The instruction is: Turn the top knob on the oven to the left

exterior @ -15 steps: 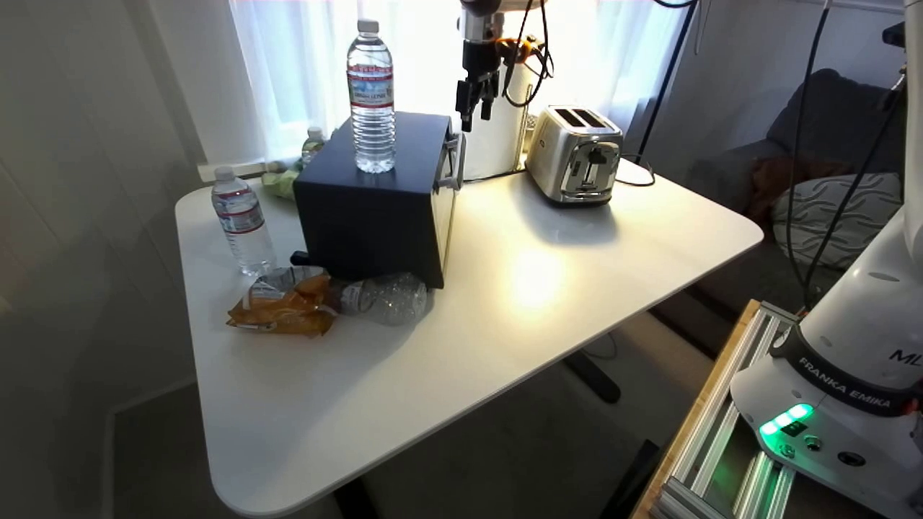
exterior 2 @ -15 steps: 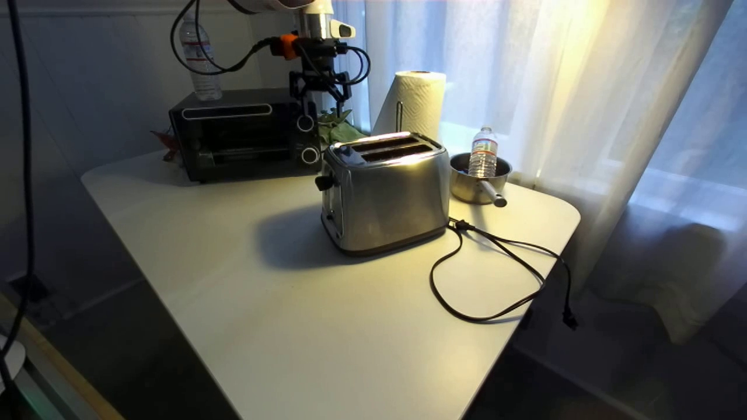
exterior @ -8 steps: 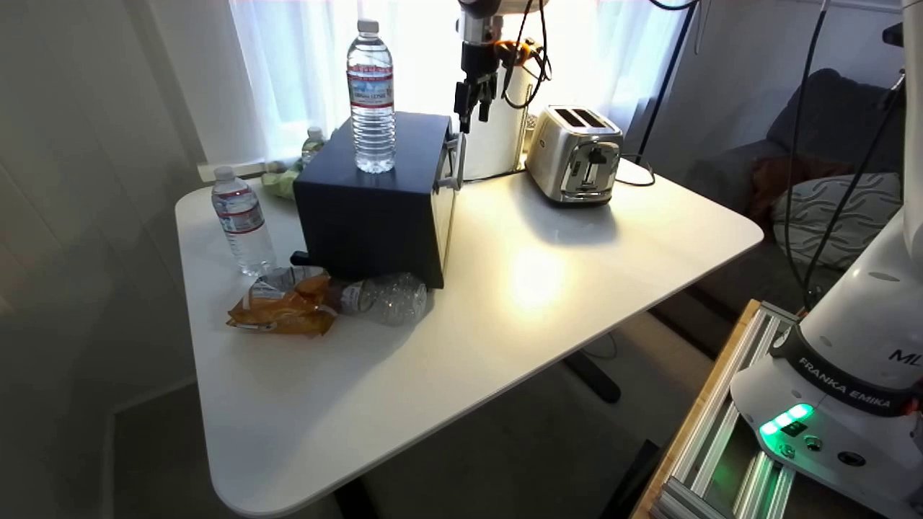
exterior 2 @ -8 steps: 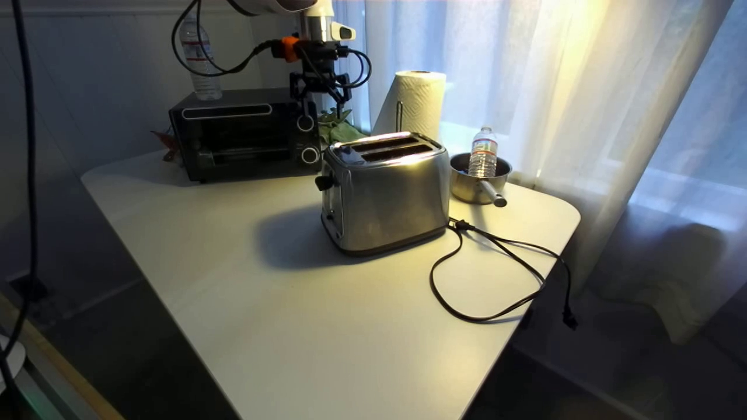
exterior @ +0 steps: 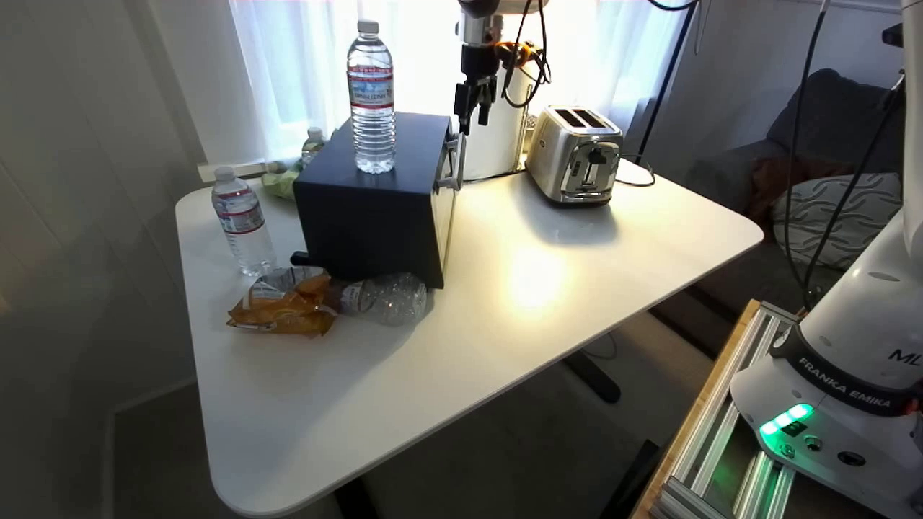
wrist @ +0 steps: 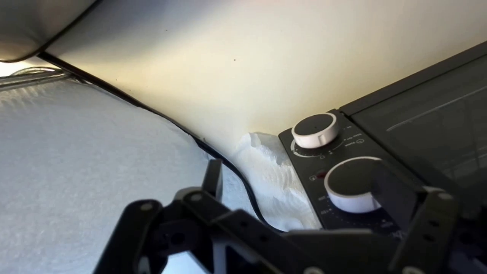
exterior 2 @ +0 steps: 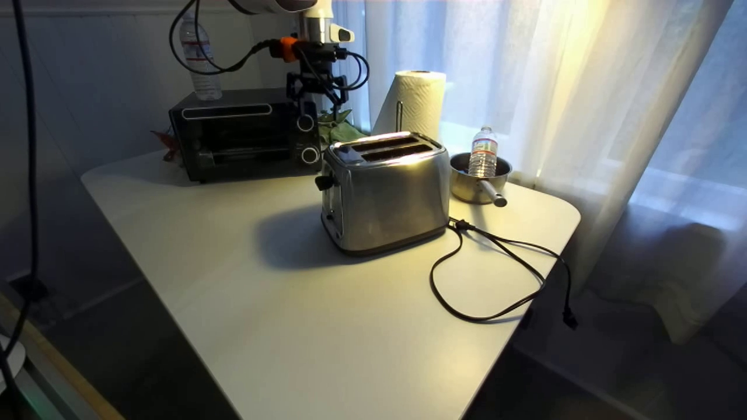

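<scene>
The black oven [exterior: 368, 231] stands on the table in both exterior views, its front with the two knobs showing in an exterior view [exterior 2: 239, 143]. The top knob [exterior 2: 304, 122] is round with a pale ring. It also shows large in the wrist view [wrist: 352, 182], partly hidden by a finger. The lower knob [wrist: 315, 129] is farther off there. My gripper [exterior 2: 318, 109] is open and empty, pointing down at the top knob's height. In the wrist view the gripper [wrist: 298, 171] has one finger over the knob's edge and the other well off beside the oven. I cannot tell whether it touches.
A silver toaster [exterior 2: 388, 195] stands near the oven. A water bottle [exterior: 371, 101] stands on the oven. A paper towel roll [exterior 2: 417, 108] and a pot [exterior 2: 470, 189] holding a bottle are behind. A bag [exterior: 288, 303] and bottle [exterior: 389, 299] lie beside the oven.
My gripper has moved slightly down and slightly toward the oven's door side. It stays open. The oven and other objects have not moved.
</scene>
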Robot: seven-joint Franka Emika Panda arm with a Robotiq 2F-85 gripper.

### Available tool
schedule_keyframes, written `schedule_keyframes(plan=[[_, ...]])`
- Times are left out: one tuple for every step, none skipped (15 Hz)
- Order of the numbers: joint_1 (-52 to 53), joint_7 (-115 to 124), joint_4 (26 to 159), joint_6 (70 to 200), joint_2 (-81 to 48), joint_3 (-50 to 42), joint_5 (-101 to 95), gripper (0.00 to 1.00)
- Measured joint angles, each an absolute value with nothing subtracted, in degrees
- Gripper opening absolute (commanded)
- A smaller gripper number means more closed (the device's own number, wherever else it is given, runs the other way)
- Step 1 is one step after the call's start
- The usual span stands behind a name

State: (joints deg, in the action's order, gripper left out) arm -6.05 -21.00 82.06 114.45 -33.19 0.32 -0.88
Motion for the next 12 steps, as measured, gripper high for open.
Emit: schedule_keyframes(plan=[[-6.1,-21.1,82.1,114.0,-33.2,0.5,-0.7,1.00],[-6.0,-21.2,82.1,113.8,-33.2,0.6,-0.7,1.00],[-6.0,-21.2,82.2,113.7,-33.2,0.7,-0.7,1.00],[-6.0,-21.2,82.2,113.6,-33.3,0.7,-0.7,1.00],[-6.1,-21.2,82.2,113.6,-33.4,0.7,-0.7,1.00],[-6.0,-21.3,82.2,113.5,-33.4,0.8,-0.7,1.00],[-6.0,-21.3,82.2,113.5,-33.4,0.8,-0.7,1.00],[-6.1,-21.3,82.2,113.5,-33.4,0.8,-0.7,1.00],[-6.1,-21.3,82.2,113.5,-33.5,0.8,-0.7,1.00],[-6.1,-21.3,82.2,113.5,-33.5,0.8,-0.6,1.00],[-6.1,-21.3,82.2,113.5,-33.5,0.8,-0.6,1.00],[-6.1,-21.3,82.2,113.4,-33.5,0.8,-0.6,1.00]])
